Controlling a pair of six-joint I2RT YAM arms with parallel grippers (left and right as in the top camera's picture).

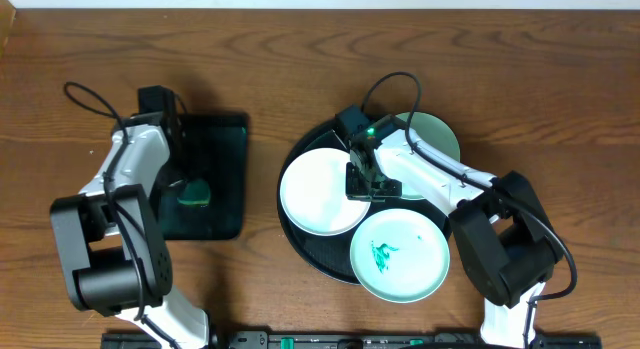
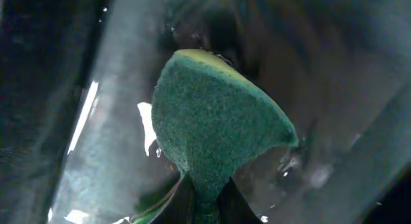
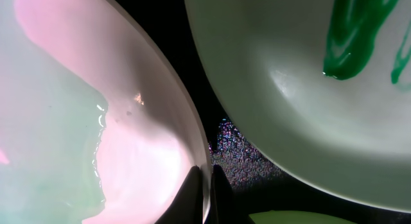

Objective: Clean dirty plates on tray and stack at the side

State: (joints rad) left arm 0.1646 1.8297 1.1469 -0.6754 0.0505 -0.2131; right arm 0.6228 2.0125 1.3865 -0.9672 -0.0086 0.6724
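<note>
Plate (image 1: 441, 139) at back lies half hidden under right arm (image 1: 430, 164).

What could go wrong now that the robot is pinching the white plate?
1. The right gripper holds the white plate only by its thin rim, so the plate might slip or tip if lifted.
2. The smeared green plate sits right beside it on the tray, so a tilting white plate could bump it, perhaps even catching some of the green smear.
</note>
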